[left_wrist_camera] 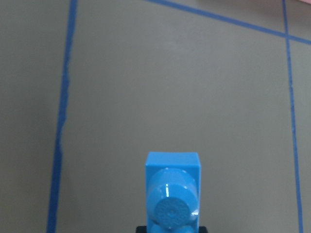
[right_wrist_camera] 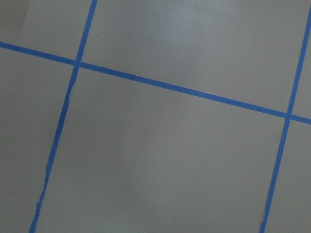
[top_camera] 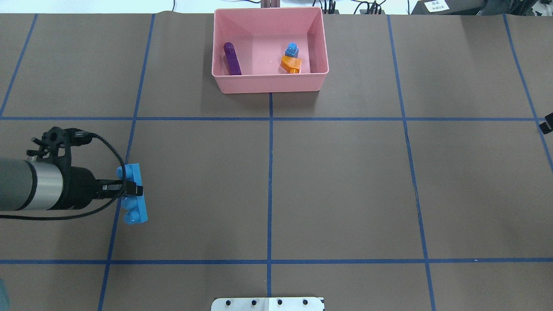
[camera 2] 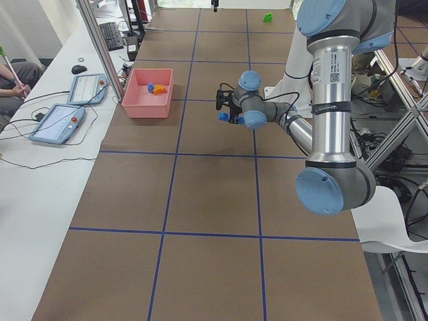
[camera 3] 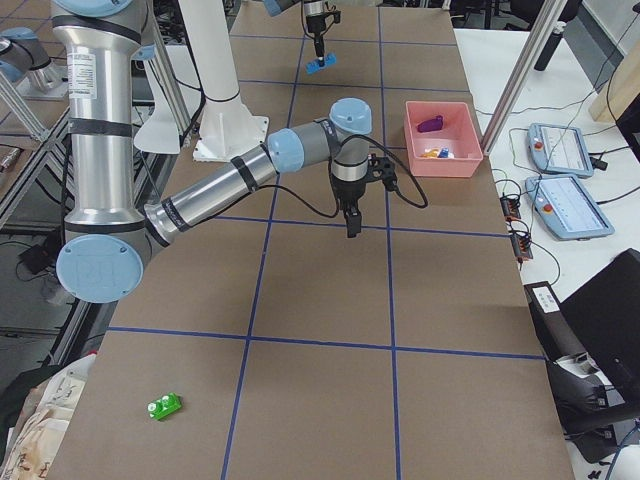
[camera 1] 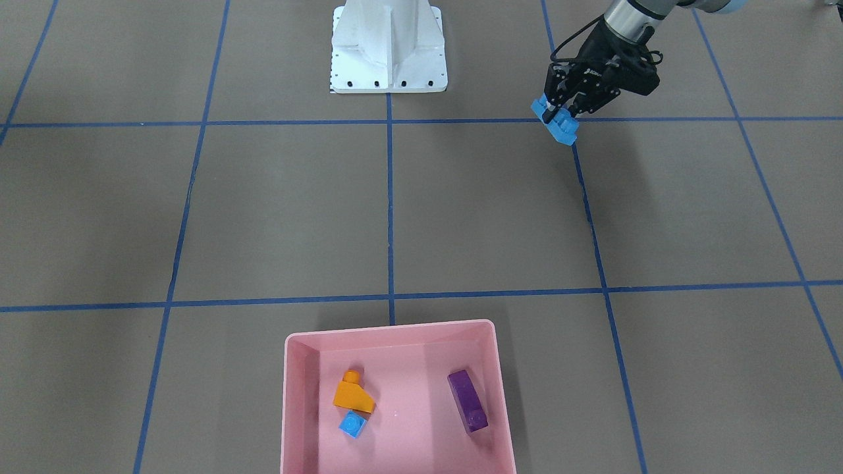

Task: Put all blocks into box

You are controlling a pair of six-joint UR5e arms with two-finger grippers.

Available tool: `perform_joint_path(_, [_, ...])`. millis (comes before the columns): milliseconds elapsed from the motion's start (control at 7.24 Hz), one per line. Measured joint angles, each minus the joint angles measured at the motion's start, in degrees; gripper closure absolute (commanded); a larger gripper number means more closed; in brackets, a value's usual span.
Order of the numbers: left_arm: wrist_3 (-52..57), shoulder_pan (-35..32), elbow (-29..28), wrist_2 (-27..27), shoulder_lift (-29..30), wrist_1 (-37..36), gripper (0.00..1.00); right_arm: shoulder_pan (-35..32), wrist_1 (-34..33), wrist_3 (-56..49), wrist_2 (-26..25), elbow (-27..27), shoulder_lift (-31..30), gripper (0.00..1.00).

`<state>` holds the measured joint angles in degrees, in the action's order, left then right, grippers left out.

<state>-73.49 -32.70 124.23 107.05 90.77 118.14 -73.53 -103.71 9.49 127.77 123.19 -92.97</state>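
My left gripper (top_camera: 129,188) is shut on the long blue four-stud brick (top_camera: 134,194) and holds it above the table's left side, far from the pink box (top_camera: 270,84). The brick also shows in the front view (camera 1: 556,123) and the left wrist view (left_wrist_camera: 172,194). Inside the box lie the orange sloped brick (camera 1: 352,394), the tiny blue brick (camera 1: 352,424) and the purple oblong brick (camera 1: 467,400). The green brick (camera 3: 162,406) lies on the table at the robot's far right. My right gripper (camera 3: 353,228) points down over the table; I cannot tell whether it is open or shut.
The white robot base (camera 1: 388,49) stands at the table's near middle edge. Blue tape lines (top_camera: 270,172) divide the brown table. Tablets (camera 2: 70,107) and cables lie on the white bench beyond the box.
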Motion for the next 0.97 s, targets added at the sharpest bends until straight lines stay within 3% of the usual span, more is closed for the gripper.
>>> perform_joint_path(276, [2.6,-4.7,-5.8,2.3,14.7,-12.4,1.00,-3.2,0.0,-6.2,1.1,-0.5,-3.4,0.01])
perform_joint_path(414, [2.9,-6.8,-10.6,3.3,21.2,-15.2,1.00,-4.7,0.0,-9.1,1.9,-1.3,-4.4,0.01])
perform_joint_path(967, [3.1,-13.8,-34.9,7.4,43.3,-17.0,1.00,-9.4,0.1,-18.0,4.8,-5.0,-7.7,0.01])
